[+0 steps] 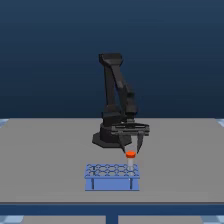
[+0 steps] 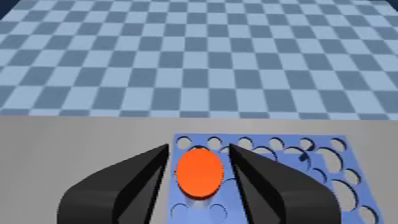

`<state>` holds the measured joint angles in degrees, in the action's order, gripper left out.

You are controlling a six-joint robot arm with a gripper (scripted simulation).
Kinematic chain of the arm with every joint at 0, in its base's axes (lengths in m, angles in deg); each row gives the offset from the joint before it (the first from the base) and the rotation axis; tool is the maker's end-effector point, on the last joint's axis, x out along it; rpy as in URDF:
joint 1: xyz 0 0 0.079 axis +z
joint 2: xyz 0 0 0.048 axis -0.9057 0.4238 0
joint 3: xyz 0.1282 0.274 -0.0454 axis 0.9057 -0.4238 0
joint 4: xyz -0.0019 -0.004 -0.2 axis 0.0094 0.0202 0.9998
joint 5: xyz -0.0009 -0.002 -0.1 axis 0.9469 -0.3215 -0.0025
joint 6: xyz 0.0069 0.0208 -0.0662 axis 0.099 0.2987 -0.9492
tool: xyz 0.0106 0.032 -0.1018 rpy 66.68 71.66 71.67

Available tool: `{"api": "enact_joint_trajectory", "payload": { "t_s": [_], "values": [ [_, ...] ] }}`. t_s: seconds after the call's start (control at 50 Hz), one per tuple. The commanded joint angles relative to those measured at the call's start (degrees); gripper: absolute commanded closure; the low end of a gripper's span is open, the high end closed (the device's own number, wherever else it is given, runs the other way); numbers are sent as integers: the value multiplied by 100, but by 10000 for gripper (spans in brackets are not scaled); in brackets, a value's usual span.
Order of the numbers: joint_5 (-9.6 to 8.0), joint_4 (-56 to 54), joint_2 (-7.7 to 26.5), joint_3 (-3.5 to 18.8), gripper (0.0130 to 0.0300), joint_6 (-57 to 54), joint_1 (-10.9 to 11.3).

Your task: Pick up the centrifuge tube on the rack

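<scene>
The centrifuge tube [image 1: 131,159] stands upright in a hole near the far corner of the light-blue rack [image 1: 111,177], on the exterior view's right. Its orange-red cap [image 1: 130,154] sticks up above the rack's top. My gripper [image 1: 131,150] hangs straight over it, with one black finger on each side of the cap. In the wrist view the cap [image 2: 199,172] fills most of the space between the fingers [image 2: 133,190]. A thin gap shows on each side, so the jaws stand open around it. The rack's holes [image 2: 306,150] show beneath.
The rack sits on a grey table [image 1: 45,160] near its front edge, and the arm's black base [image 1: 107,136] stands just behind it. A blue checkered floor [image 2: 195,55] lies beyond the table edge.
</scene>
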<state>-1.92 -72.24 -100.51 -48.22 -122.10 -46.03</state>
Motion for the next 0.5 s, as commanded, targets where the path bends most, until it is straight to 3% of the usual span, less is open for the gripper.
{"api": "enact_joint_trajectory", "payload": {
  "t_s": [0.02,0.5],
  "values": [
    [74,333,69,-44,130,424,0],
    [270,1225,311,-171,130,1369,0]
  ]
}}
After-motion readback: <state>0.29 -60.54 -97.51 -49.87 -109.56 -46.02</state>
